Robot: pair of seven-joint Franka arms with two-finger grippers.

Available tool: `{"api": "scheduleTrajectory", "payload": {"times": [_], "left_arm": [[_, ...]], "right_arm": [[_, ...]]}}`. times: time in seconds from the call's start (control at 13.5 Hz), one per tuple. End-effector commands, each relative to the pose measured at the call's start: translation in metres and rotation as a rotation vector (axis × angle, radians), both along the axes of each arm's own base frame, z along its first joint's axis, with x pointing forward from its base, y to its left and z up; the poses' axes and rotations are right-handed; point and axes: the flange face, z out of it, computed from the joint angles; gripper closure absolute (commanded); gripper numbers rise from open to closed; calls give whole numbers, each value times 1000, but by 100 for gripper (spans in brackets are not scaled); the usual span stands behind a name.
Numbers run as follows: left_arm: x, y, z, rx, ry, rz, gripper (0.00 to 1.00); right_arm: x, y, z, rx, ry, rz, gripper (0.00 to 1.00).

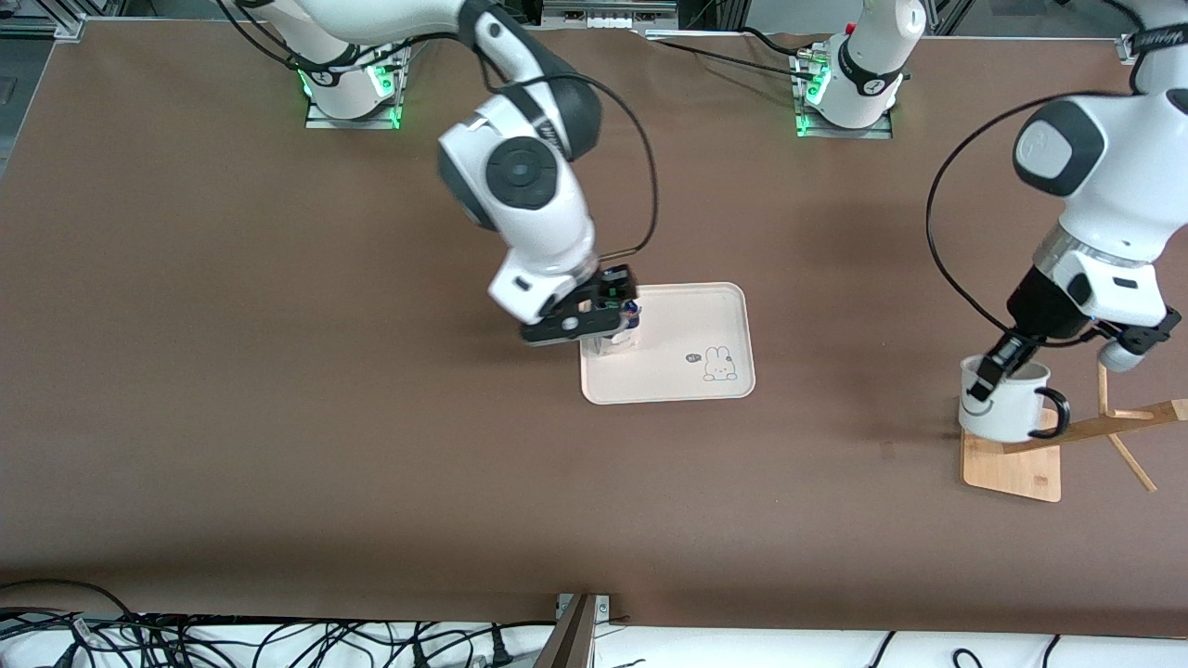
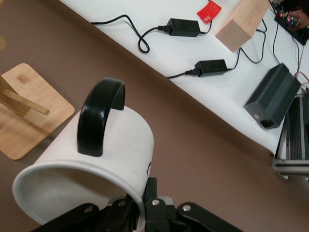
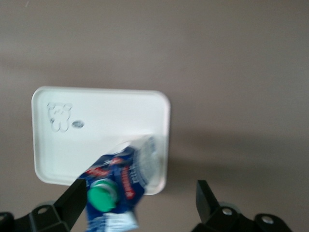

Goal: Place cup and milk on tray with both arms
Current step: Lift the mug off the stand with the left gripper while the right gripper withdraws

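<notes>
The milk (image 1: 625, 332), a blue and white carton with a green cap (image 3: 102, 197), stands on the cream tray (image 1: 691, 311) by its edge toward the right arm's end. My right gripper (image 1: 614, 311) is open above the milk (image 3: 120, 181), clear of it. The tray (image 3: 96, 130) shows its rabbit drawing (image 1: 718, 364). At the left arm's end, my left gripper (image 1: 986, 375) is shut on the rim of the white cup (image 1: 1007, 406). The cup (image 2: 113, 150) hangs nearly upright with its black handle (image 2: 100, 116) out to the side, beside the wooden stand.
A wooden mug stand (image 1: 1016, 468) with slanted pegs (image 1: 1123, 422) lies right beside the cup; its square base (image 2: 34, 113) is close under it. Cables (image 1: 278, 640) run along the table's front edge. Power adapters (image 2: 212, 67) and a wooden block (image 2: 241, 21) lie off the brown mat.
</notes>
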Motion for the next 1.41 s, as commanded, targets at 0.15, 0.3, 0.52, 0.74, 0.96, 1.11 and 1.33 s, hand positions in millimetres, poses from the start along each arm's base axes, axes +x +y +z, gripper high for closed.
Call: {"api": "scheduleTrajectory", "payload": {"times": [0.15,0.3,0.52,0.74,0.96,1.11,1.33], "left_arm": [[-8,-48,65,164,179,-176,100],[-20,-66,76,176,290,-213,100],[-36,-83,96,205,409,-254,100],[-57,-108,108,219,573,-369,100],[-75,-138,105,232,644,-432,100],[-81,-145,101,232,688,-454,100],[-66,-194,54,221,760,-535,100]], "right_arm": [[51,-156,81,50,70,-103,0],[51,-213,101,22,121,-98,0],[35,-276,124,-6,109,-99,0],[12,-335,129,-21,110,-72,0],[-13,-386,134,-60,83,-64,0],[-30,-396,138,-69,75,-50,0],[-48,-402,137,-125,51,-38,0]]}}
